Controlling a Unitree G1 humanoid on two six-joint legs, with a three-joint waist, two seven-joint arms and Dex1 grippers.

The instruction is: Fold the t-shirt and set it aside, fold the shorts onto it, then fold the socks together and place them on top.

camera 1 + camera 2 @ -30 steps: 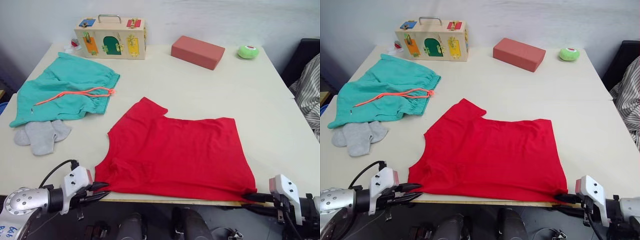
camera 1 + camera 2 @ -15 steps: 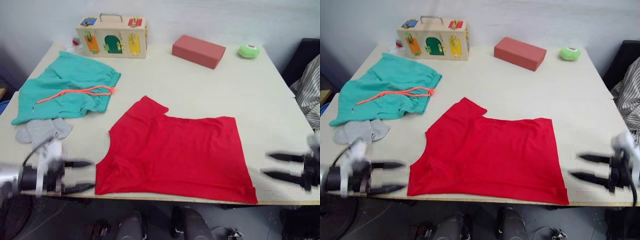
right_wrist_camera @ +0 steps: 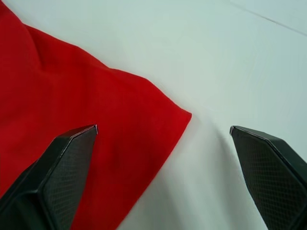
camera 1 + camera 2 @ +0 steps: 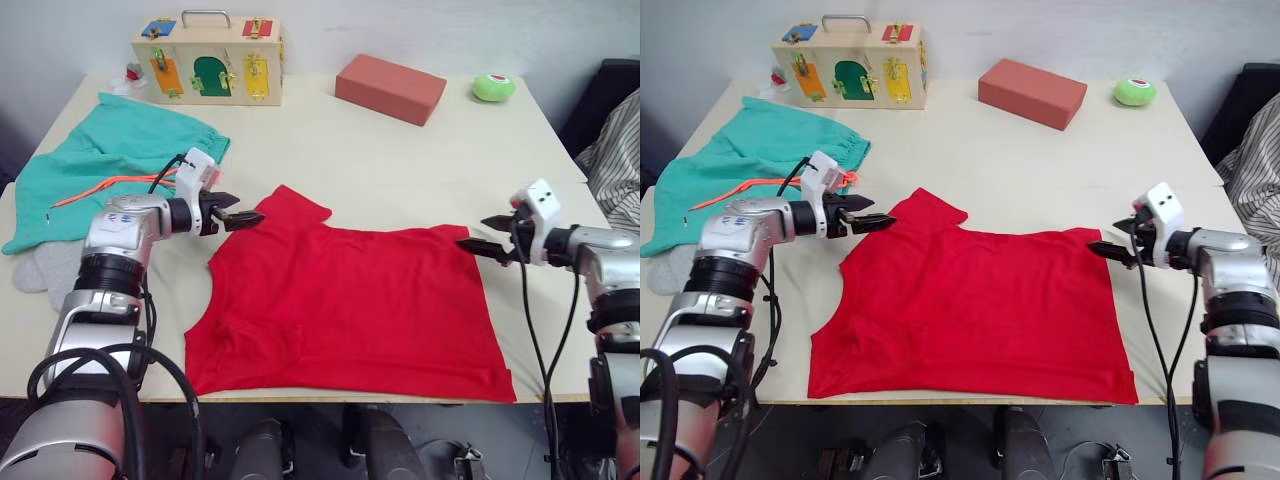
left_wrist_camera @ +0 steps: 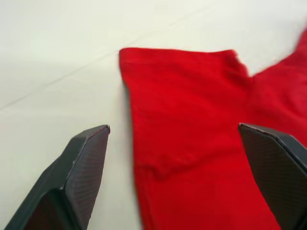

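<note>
Red cloth covers the near middle of the pale bench: the t-shirt lies flat, its hem toward the right and one sleeve pointing to the far left. The left gripper reaches in from the left with its arm bent at the elbow and the forearm roughly level, its black fingers spread wide just over that sleeve; the left wrist view has the sleeve's edge lying between them, not yet pinched. The right gripper comes in from the right with the forearm level and pointing left, its fingers also wide apart, poised at the shirt's far right corner, which sits between them in the right wrist view without being gripped.

On the far left lie the teal shorts, spread out, with the coral drawstring across them; the left arm passes over their near right part. The grey socks lie at the bench's left edge, just near of the shorts and partly behind that arm. Along the far edge stand a wooden latch box with a metal handle, a red-brown block and a small green round thing, all well apart from the shirt. Striped fabric shows at the right border.
</note>
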